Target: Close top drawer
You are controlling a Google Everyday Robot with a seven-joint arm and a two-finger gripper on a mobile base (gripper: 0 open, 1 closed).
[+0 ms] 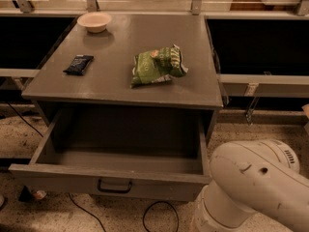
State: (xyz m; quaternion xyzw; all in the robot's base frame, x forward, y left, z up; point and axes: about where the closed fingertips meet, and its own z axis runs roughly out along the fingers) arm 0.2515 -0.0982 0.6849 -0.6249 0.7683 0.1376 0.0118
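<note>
No legible text on green bag (157, 65), black packet (78, 64); claw out of view.

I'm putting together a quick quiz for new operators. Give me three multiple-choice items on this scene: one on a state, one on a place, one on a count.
1. The top drawer is:
A. shut
B. pulled out, empty
C. pulled out, full

2. The green bag lies:
A. inside the drawer
B. on the cabinet top
C. under the cabinet

3. Things on the cabinet top:
A. one
B. three
C. five

Answers:
1 B, the drawer's bare floor shows.
2 B, the bag rests on the grey top.
3 B, there are the bowl, the dark packet and the bag.

The gripper is out of view; only the white arm shows at lower right.
</note>
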